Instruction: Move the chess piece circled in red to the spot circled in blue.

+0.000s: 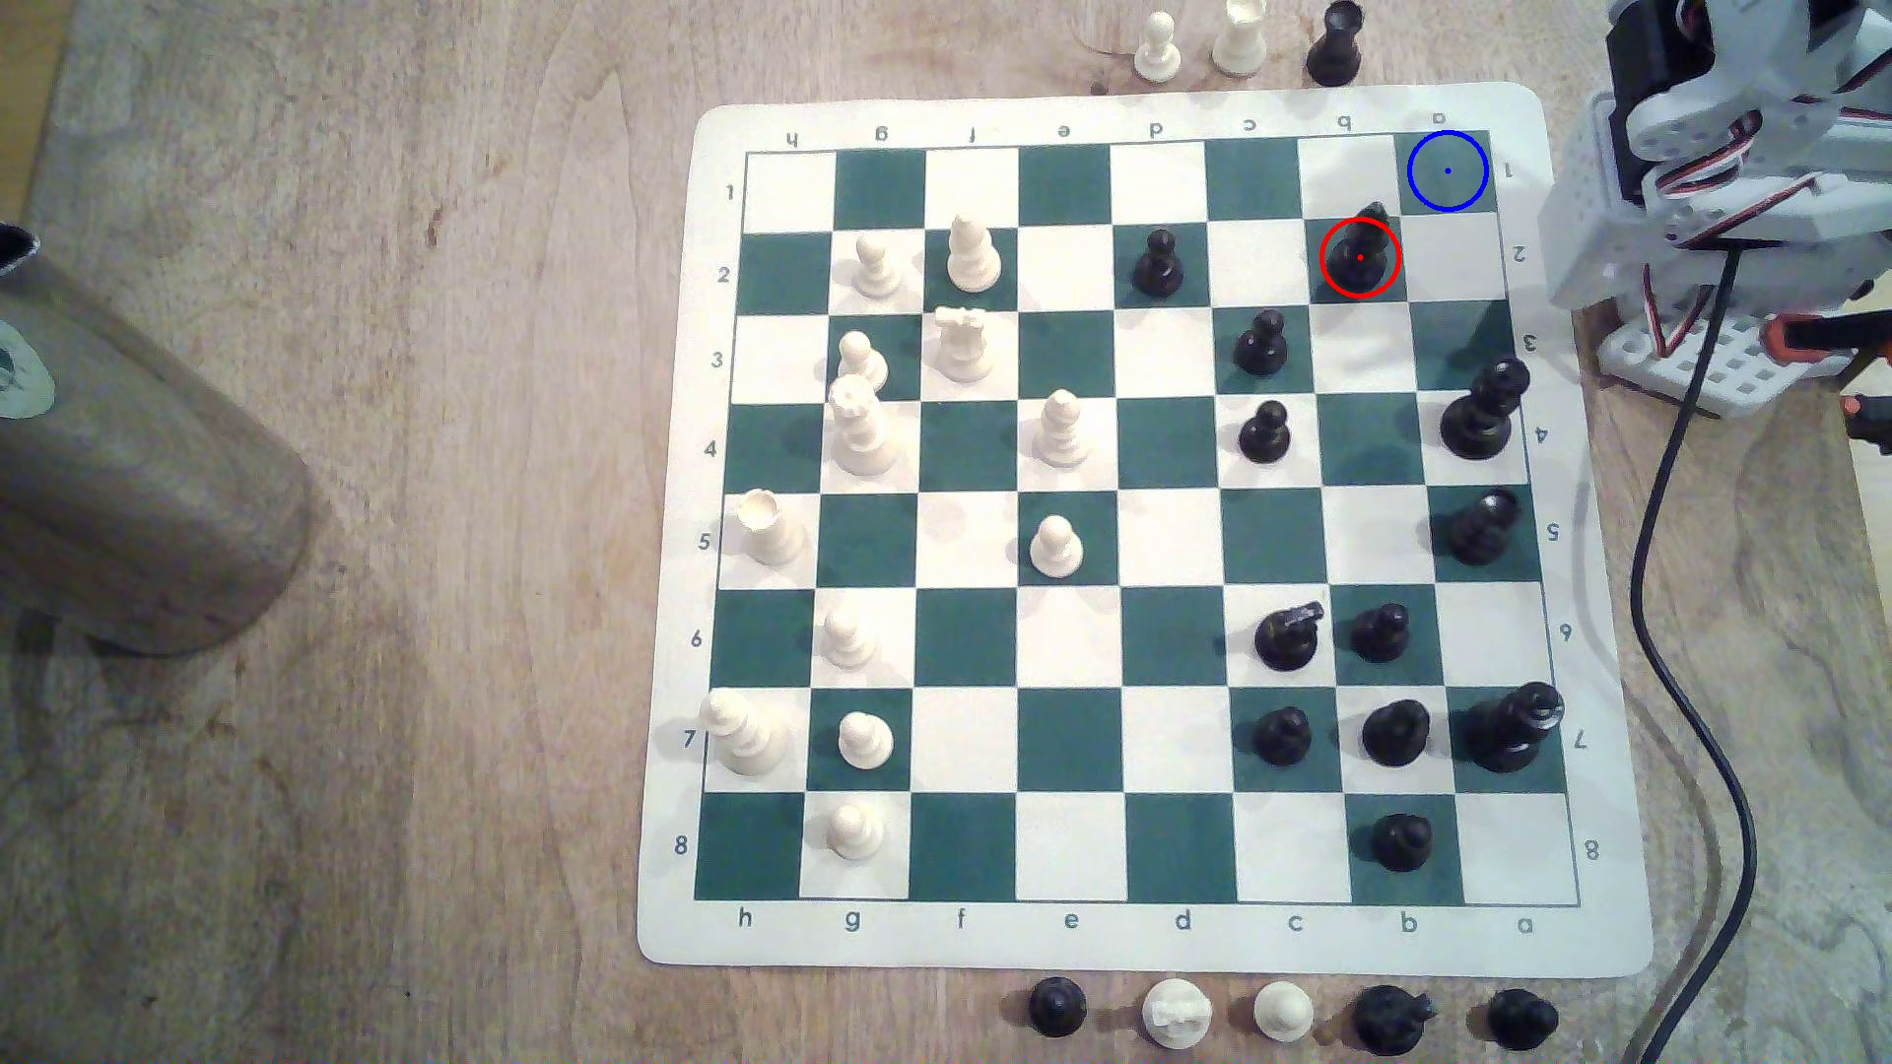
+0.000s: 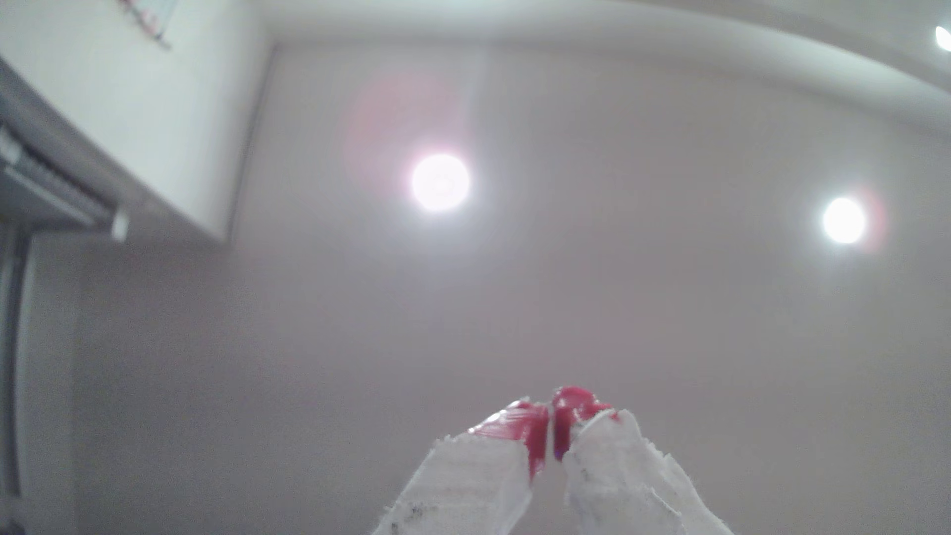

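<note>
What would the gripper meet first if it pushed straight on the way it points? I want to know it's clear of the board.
The gripper, jaws together, points up at a bare ceiling; nothing nearer shows.

Gripper (image 2: 550, 416), red-tipped, white-wrapped fingers (image 2: 463, 488) meeting, pointing up at ceiling (image 2: 617, 308); two round lights (image 2: 440, 182) glowing overhead.

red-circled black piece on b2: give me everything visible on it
The black bishop is a slim, dark, plastic-looking piece with a wide round base and a pointed top, taller than the black pawns nearby. It stands upright on the green b2 square of the chess mat, inside a thin red ring with a red centre dot. Its tip appears to lean toward the first rank, likely camera perspective. Nothing touches it but the mat. The blue-ringed corner square, a1, sits diagonally adjacent and holds no piece. Fine surface detail is too blurred to read.
</note>
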You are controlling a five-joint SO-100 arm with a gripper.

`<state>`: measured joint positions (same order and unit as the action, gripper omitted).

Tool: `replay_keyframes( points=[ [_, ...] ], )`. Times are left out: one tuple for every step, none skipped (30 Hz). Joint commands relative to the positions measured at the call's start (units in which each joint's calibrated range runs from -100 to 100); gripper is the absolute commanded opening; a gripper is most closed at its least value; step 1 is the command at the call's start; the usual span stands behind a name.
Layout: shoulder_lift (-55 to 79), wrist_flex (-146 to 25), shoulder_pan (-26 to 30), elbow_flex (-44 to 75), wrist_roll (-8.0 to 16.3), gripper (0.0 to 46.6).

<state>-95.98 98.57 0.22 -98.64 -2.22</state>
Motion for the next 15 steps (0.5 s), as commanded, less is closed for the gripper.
replay_keyframes(
  points=[
    [0.22, 1.02, -2.29, -1.36, -0.24, 0.2],
    [0.22, -0.78, -2.29, -1.26, -0.24, 0.2],
    [0.22, -2.5, -2.06, -0.9, -0.24, 0.2],
    [0.22, -4.71, -1.82, -0.18, -0.24, 0.2],
    [0.22, -7.82, -1.59, 1.0, -0.24, 0.2],
    [0.22, -11.92, -1.36, 2.63, -0.24, 0.2],
    [0.22, -20.84, -1.2, 6.35, -0.24, 0.2],
    [0.22, -25.67, -1.2, 8.35, -0.24, 0.2],
    [0.22, -31.0, -1.36, 10.43, -0.24, 0.2],
    [0.22, -41.24, -1.98, 14.33, -0.2, 0.2],
    [0.22, -46.56, -2.53, 16.41, 0.05, 0.2],
    [0.31, -50.65, -2.92, 18.14, 0.05, 0.2],
    [0.31, -54.59, -3.39, 19.77, 0.05, 0.2],
    [0.31, -60.24, -3.86, 21.94, 0.05, 0.2],
    [0.31, -62.78, -4.17, 22.85, 0.05, 0.2]
  ],
)
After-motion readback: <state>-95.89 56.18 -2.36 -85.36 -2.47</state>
